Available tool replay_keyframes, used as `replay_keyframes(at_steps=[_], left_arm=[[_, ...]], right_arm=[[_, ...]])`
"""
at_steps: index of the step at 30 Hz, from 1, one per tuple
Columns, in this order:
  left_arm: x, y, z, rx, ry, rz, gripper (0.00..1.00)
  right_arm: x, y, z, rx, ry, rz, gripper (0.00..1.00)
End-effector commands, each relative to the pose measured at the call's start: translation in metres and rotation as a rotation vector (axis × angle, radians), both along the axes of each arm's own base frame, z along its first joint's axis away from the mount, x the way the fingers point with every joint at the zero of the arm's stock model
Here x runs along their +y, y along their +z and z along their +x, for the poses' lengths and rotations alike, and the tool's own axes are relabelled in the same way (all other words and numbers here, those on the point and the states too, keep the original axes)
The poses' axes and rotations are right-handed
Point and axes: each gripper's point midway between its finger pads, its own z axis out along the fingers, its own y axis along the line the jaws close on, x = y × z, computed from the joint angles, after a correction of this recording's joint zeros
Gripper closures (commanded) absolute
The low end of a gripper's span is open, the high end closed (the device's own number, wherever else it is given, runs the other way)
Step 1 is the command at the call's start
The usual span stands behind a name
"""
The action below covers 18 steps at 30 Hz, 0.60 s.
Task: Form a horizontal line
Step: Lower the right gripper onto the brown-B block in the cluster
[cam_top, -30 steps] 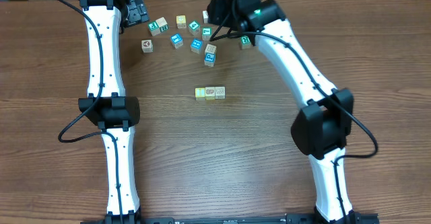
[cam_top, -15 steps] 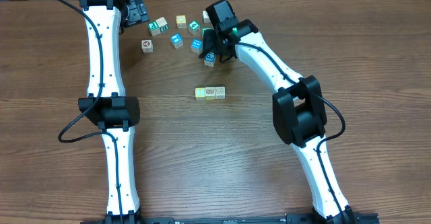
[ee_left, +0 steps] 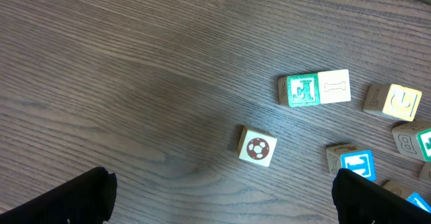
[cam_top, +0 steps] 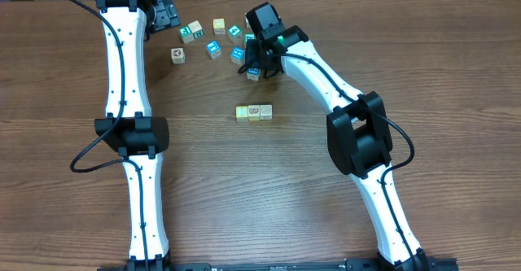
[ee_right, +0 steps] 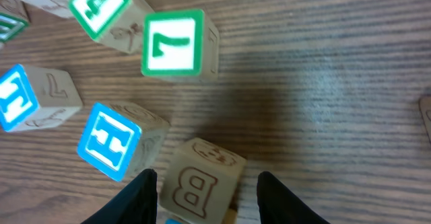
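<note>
While our right gripper (ee_right: 209,196) straddles tan B cube (ee_right: 200,182), jaws apart, we see yellow-and-tan three-cube row (cam_top: 254,111) on surface (cam_top: 285,181) well apart from it; left gripper (ee_left: 225,198) jaws spread wide.

Both arms are built of smooth white tubular links joined by bulky black housings. The left arm (cam_top: 122,51) carries a thin black cable (cam_top: 85,153) along its shell, which loops free beside its elbow housing (cam_top: 130,133). The right arm (cam_top: 321,63) has a larger black elbow block (cam_top: 362,141) and a small green light (cam_top: 281,37) near its wrist. The left gripper (ee_left: 222,194) and right gripper (ee_right: 205,194) end in blunt matte-black fingers (ee_left: 81,200).
</note>
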Motion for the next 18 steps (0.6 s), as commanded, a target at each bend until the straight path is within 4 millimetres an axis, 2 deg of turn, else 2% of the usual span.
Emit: replay_keyframes(at_steps=[1,4,7,11,16,18], left_arm=[[0.002,0.022,0.0,-0.046,-0.005,0.014,0.0],[0.002,0.022,0.0,-0.046,-0.005,0.014,0.0],[0.002,0.022,0.0,-0.046,-0.005,0.014,0.0],[0.002,0.022,0.0,-0.046,-0.005,0.014,0.0],[0.002,0.022,0.0,-0.046,-0.005,0.014,0.0],[0.002,0.022,0.0,-0.046,-0.005,0.014,0.0]], right_arm=[[-0.015,-0.015,-0.001,0.037,-0.02,-0.028,0.58],[-0.031,-0.015,-0.001,0.065,-0.042,-0.042,0.58],[-0.041,-0.005,-0.001,0.063,-0.034,-0.056,0.58],[-0.043,0.012,0.0,0.028,0.026,-0.081,0.58],[-0.045,0.013,0.002,0.018,0.025,-0.093,0.56],[-0.05,0.015,0.007,-0.008,0.004,-0.123,0.52]])
